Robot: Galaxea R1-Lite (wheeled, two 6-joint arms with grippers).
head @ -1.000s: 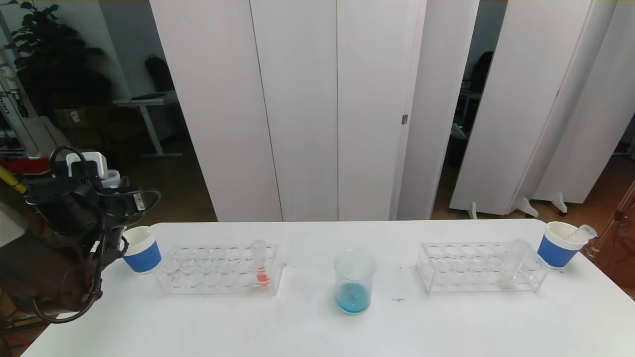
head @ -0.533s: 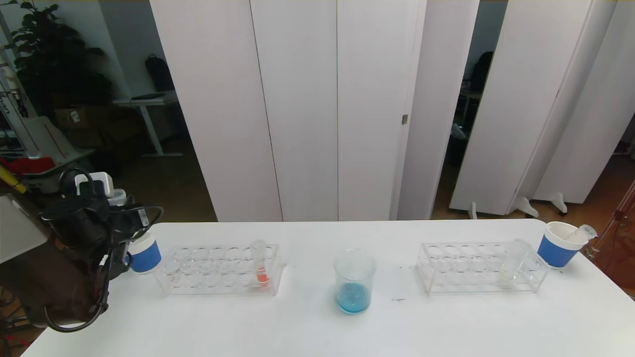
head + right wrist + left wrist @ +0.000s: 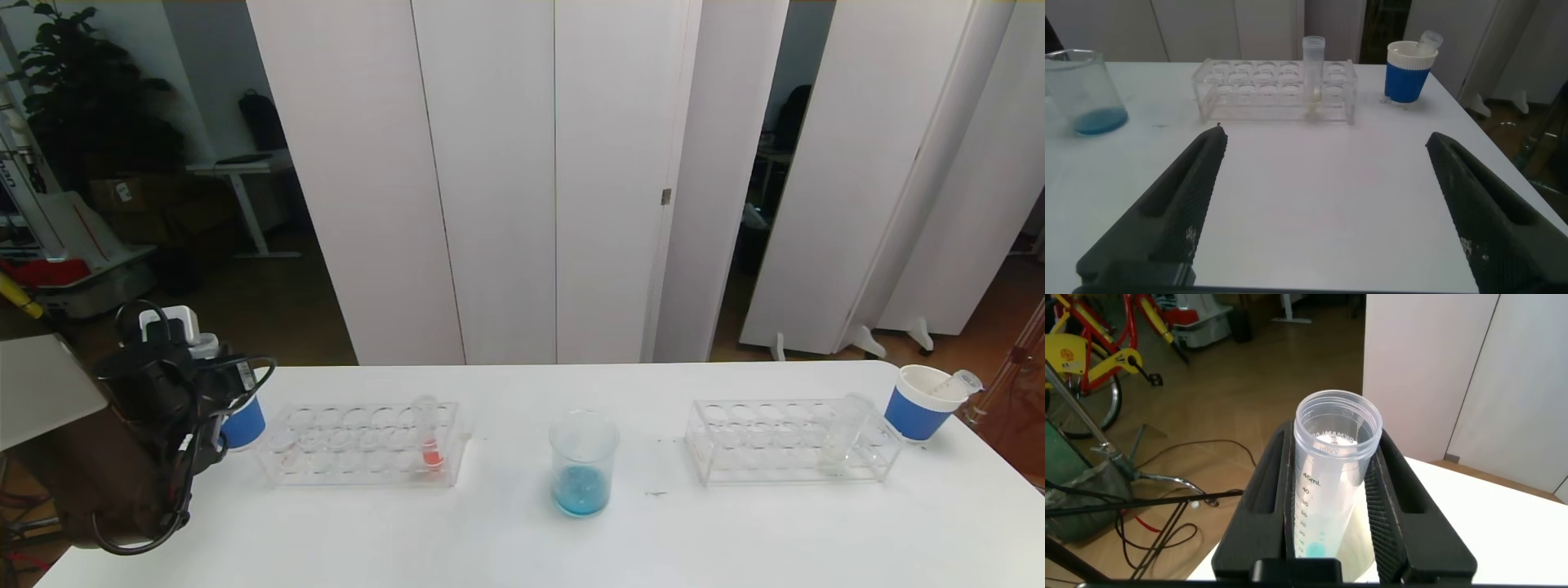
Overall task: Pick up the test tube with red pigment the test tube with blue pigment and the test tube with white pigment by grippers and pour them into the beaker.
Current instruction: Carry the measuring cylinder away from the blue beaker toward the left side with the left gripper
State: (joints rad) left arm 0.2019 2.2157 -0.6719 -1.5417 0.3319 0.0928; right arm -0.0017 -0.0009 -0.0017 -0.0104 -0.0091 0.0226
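My left gripper (image 3: pixel 1335 449) is shut on the test tube with blue pigment (image 3: pixel 1331 490), which is upright and holds only a small blue trace at its bottom. In the head view the left gripper (image 3: pixel 214 390) is over the left blue-banded cup (image 3: pixel 243 425) at the table's left end. The beaker (image 3: pixel 581 461) stands mid-table with blue pigment in it. A tube with red pigment (image 3: pixel 429 441) stands in the left rack (image 3: pixel 359 445). The test tube with white pigment (image 3: pixel 839 441) stands in the right rack (image 3: pixel 788 441). My right gripper (image 3: pixel 1323 163) is open and empty, low over the table before the right rack (image 3: pixel 1278 86).
A second blue-banded cup (image 3: pixel 922 402) with an empty tube leaning in it stands at the far right; it also shows in the right wrist view (image 3: pixel 1409 69). The table's left edge is right by my left arm. White panels stand behind the table.
My left arm has come down and moved right with the tube, and now covers most of the left blue-banded cup. Nothing else has moved.
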